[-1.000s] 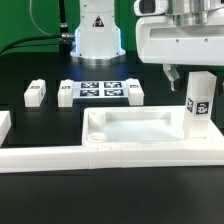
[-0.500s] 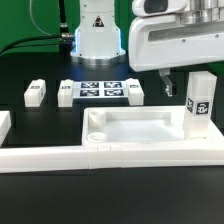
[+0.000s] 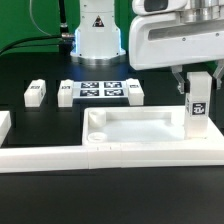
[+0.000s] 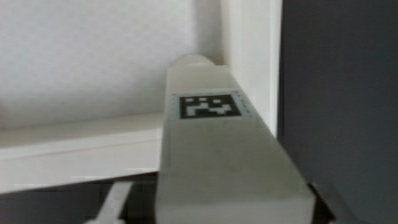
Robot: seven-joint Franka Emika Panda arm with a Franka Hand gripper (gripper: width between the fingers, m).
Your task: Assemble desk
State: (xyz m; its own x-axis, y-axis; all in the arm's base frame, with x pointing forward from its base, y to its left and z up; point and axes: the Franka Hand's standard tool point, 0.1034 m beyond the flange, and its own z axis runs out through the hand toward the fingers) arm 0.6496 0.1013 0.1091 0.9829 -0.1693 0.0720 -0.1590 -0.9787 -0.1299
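Roughly biggest first: rail (image 3: 40,158) runs along the front, with the tabletop (image 3: 140,128) just behind it, rim up. Marker board (image 3: 97,90) shows four black-and-white tags. Arm base (image 3: 97,40) has a triangle sticker, writing unreadable. Tagged leg (image 3: 198,112) stands upright in the tabletop's corner at the exterior view's right. Gripper (image 3: 197,80) sits directly above, closing on its top. Three loose legs (image 3: 36,93) lie flat beside the board.

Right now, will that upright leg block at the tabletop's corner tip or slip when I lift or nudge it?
The leg block stands tall in the tabletop's corner with the fingers around its top, so a sideways nudge would hardly tip it. It looks like rigid plastic, so it should not flex. Its smooth white faces may slip in a light grip.
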